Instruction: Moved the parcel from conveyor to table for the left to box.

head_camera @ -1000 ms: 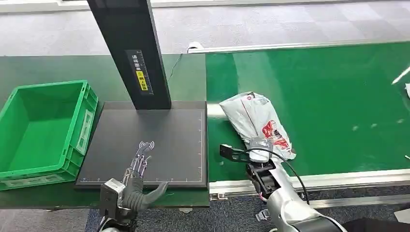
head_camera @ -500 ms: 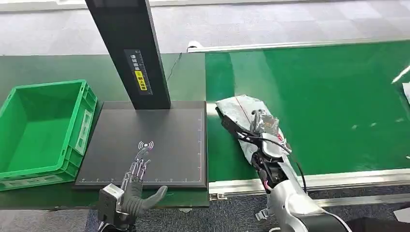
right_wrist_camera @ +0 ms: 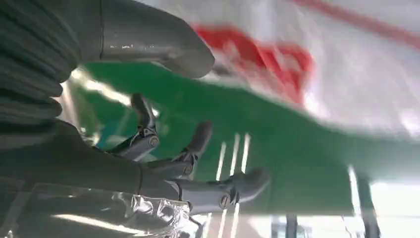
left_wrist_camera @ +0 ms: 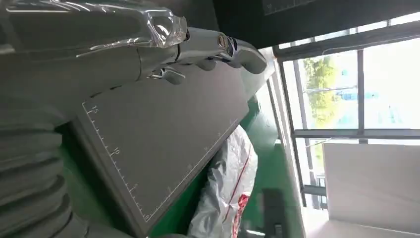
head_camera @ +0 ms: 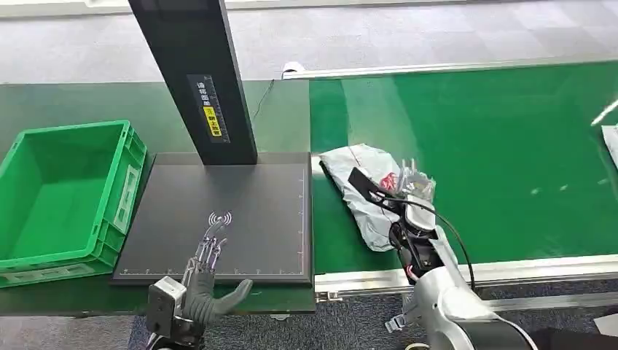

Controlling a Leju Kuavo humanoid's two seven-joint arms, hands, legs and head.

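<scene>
1. Head view: the parcel, a grey plastic bag with red print, lies on the green conveyor, near its left edge and close beside the black mat.
2. The right hand is at the parcel's right side. In the right wrist view its fingers are spread apart with green belt between them, so it probably holds nothing.
3. The left hand is held above the mat's near edge, fingers straight and holding nothing.
4. A green box sits left of the mat.
</scene>
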